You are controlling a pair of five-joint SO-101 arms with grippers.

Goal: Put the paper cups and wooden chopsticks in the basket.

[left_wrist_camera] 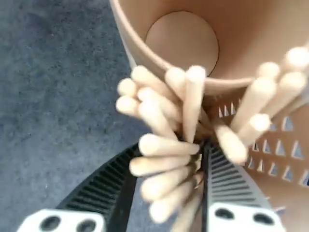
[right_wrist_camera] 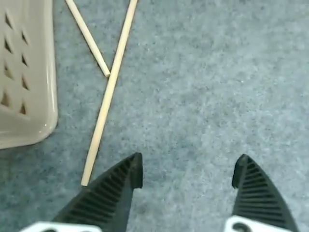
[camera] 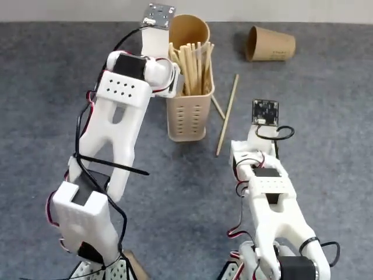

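Wooden chopsticks [camera: 192, 67] stand bundled in the basket [camera: 187, 119] beside one cup [camera: 189, 28], our left gripper [left_wrist_camera: 171, 159] around them, gripping or not we cannot tell, while our right gripper [right_wrist_camera: 189, 159] hangs spread over two loose sticks [right_wrist_camera: 108, 92], presumably to collect them.

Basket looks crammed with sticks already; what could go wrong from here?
The left gripper is around chopsticks at the packed basket, whether gripping them or not we cannot tell; some might spill out or tip it. The two loose chopsticks lie touching beside the basket, so the open right gripper may grab both or nudge one away. The paper cup lies on its side and could roll.
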